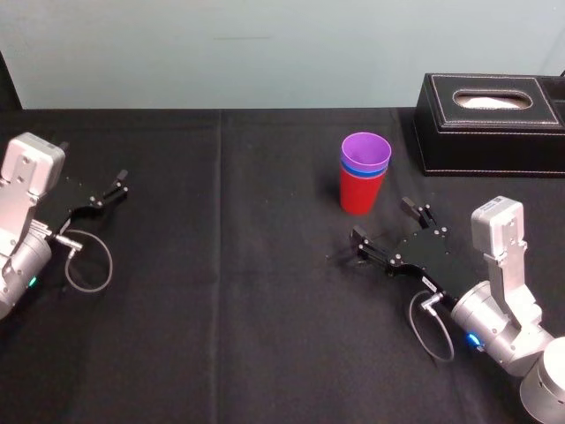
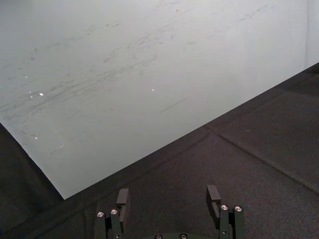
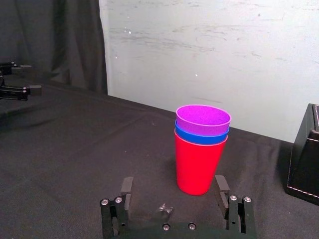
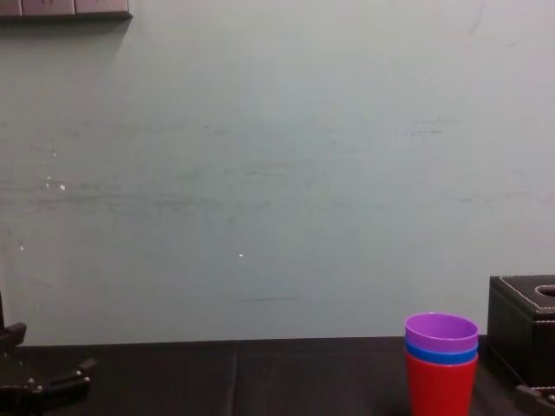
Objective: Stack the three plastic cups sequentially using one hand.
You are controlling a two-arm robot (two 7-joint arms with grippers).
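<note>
Black cloth table (image 1: 221, 309), pale scuffed wall (image 1: 265, 53). Smooth tapered cups nested upright, right of centre: purple cup (image 1: 366, 148) in blue cup (image 1: 364, 169) in red cup (image 1: 360, 196). Right gripper (image 1: 384, 221) just beside, jaws spread, empty. Left gripper (image 1: 113, 187) far left, spread. Stitched black box (image 1: 490, 124) behind.

The three cups (image 1: 364, 172) are standing upright as one nested stack on the table (image 1: 221, 291), right of its middle. The red cup (image 1: 359, 196) is sitting at the bottom, the blue cup (image 1: 362, 169) is showing as a narrow band above it, and the purple cup (image 1: 366, 148) is topping both, mouth up. The right gripper (image 1: 381, 218) is waiting near the stack, jaws apart, gripping nothing.
</note>
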